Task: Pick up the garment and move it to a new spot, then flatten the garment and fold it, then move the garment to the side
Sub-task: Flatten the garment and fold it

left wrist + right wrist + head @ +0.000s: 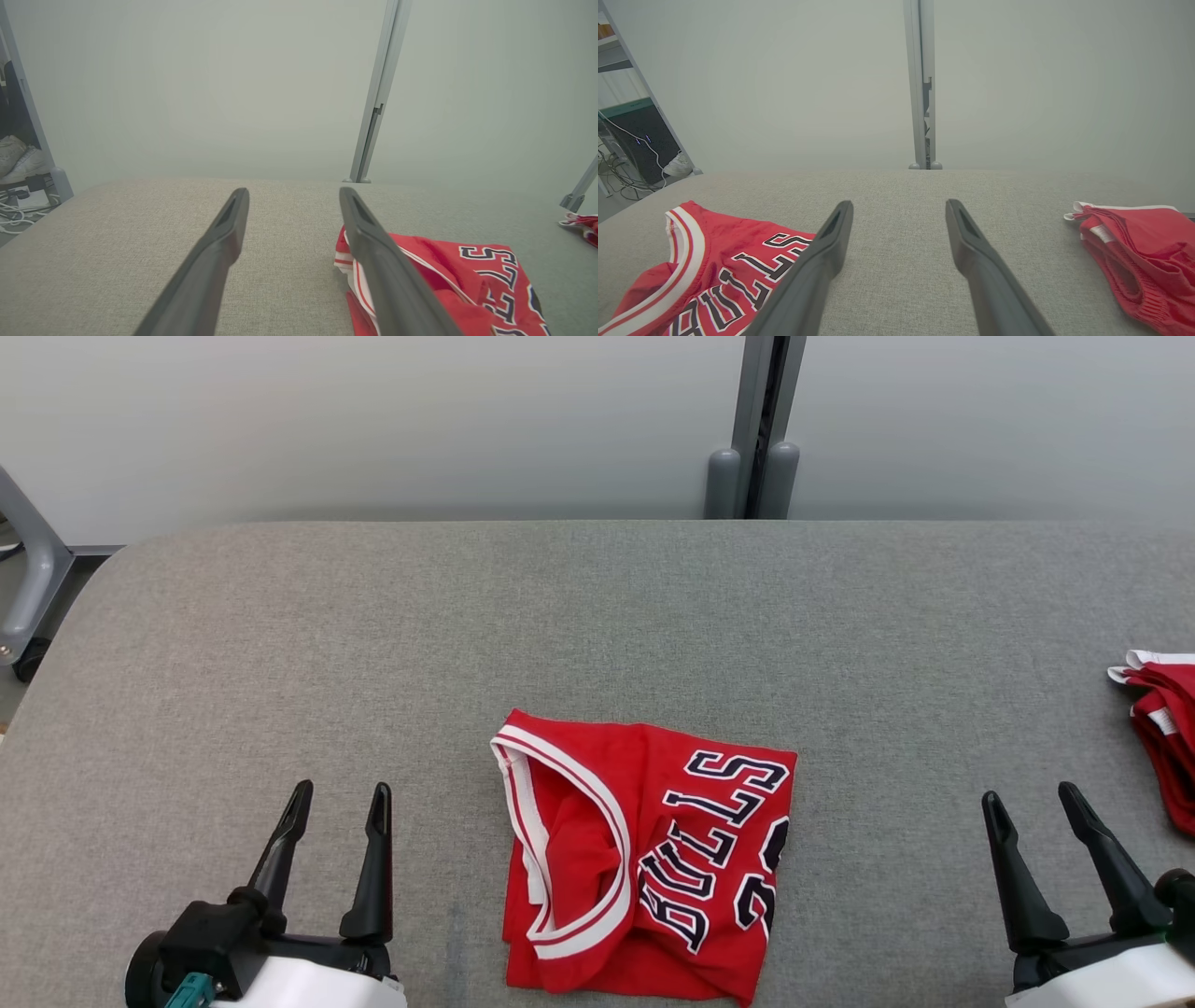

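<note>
The garment (644, 868) is a red jersey with white trim and dark "BULLS" lettering, lying folded near the front middle of the grey table (597, 616). My left gripper (338, 793) stands open at the lower left, a short way left of the jersey and not touching it. My right gripper (1029, 795) stands open at the lower right, well clear of it. The left wrist view has the garment (448, 284) partly behind the right finger (387, 270). In the right wrist view the garment (705, 275) lies at the lower left, beside the open gripper (899, 205).
Another red garment (1162, 728) lies bunched at the table's right edge, also seen as a red pile (1139, 261) in the right wrist view. A grey post (756, 429) stands behind the table against the pale wall. A metal frame leg (28, 569) is at the far left.
</note>
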Motion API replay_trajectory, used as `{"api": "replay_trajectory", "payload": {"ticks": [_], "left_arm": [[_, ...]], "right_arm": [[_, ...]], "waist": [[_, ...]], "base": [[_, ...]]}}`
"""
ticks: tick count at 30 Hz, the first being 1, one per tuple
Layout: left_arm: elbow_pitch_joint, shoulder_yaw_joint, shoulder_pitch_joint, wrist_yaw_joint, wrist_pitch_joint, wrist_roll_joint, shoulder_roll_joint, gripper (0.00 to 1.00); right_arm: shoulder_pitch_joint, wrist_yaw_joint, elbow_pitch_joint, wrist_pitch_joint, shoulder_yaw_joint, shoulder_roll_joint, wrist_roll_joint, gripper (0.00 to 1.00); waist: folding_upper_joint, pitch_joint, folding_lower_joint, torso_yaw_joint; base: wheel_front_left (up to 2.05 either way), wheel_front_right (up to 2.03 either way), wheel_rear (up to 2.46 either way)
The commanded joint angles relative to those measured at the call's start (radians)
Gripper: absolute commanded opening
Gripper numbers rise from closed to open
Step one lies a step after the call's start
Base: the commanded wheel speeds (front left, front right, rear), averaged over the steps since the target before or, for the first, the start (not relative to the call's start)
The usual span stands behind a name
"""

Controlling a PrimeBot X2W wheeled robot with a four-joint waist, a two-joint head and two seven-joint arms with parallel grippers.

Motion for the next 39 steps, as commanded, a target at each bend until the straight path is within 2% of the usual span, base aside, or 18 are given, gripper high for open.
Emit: {"api": "replay_trajectory", "payload": {"ticks": [1, 2, 3, 4, 5, 6, 13, 24, 39], "left_arm": [[-0.001, 0.003, -0.006, 0.005, -0.006, -0.006, 0.007, 1.00], [-0.001, 0.002, -0.005, 0.006, -0.005, -0.007, 0.006, 1.00], [-0.001, 0.002, -0.006, 0.007, -0.005, -0.007, 0.006, 1.00], [-0.002, 0.001, -0.006, 0.008, -0.006, -0.008, 0.007, 1.00], [-0.002, 0.001, -0.008, 0.008, -0.006, -0.009, 0.007, 1.00], [-0.003, 0.001, -0.010, 0.008, -0.007, -0.009, 0.007, 1.00], [0.001, -0.004, -0.029, 0.005, -0.011, -0.010, 0.007, 1.00], [0.019, -0.013, -0.055, -0.004, -0.022, -0.017, -0.010, 1.00], [0.040, -0.013, -0.075, -0.019, -0.031, -0.019, -0.032, 1.00]], "right_arm": [[-0.007, 0.000, -0.003, 0.003, 0.001, -0.003, -0.008, 1.00], [-0.006, 0.000, -0.003, 0.005, 0.002, -0.003, -0.008, 0.75], [-0.006, 0.000, -0.002, 0.007, 0.003, -0.001, -0.008, 0.40], [-0.007, 0.000, 0.000, 0.012, 0.008, 0.000, -0.007, 0.24], [-0.011, 0.000, -0.001, 0.012, 0.016, -0.001, -0.005, 0.02], [-0.016, 0.000, 0.002, 0.018, 0.028, -0.004, 0.000, 0.00], [-0.065, 0.000, 0.031, 0.027, 0.172, -0.021, 0.027, 0.00], [-0.193, 0.000, 0.170, 0.026, 0.538, -0.031, 0.115, 0.00], [-0.366, 0.000, 0.445, -0.001, 0.694, -0.031, 0.183, 0.00]], "waist": [[-0.0001, -0.001, 0.0000, 0.002], [-0.0001, -0.001, 0.0000, 0.002], [-0.0001, 0.000, 0.0000, 0.003], [-0.0001, 0.001, 0.0000, 0.004], [-0.0001, 0.002, 0.0000, 0.004], [-0.0001, 0.004, 0.0000, 0.004], [-0.0001, 0.018, 0.0000, 0.015], [-0.0001, 0.051, 0.0000, 0.065], [-0.0001, 0.083, 0.0000, 0.113]], "base": [[0.00, 0.00, 0.00], [0.00, 0.00, 0.00], [0.00, 0.00, 0.00], [0.00, 0.00, 0.00], [0.00, 0.00, 0.00], [0.00, 0.00, 0.00], [0.00, 0.00, 0.00], [0.00, 0.00, 0.00], [0.00, 0.00, 0.00]]}}
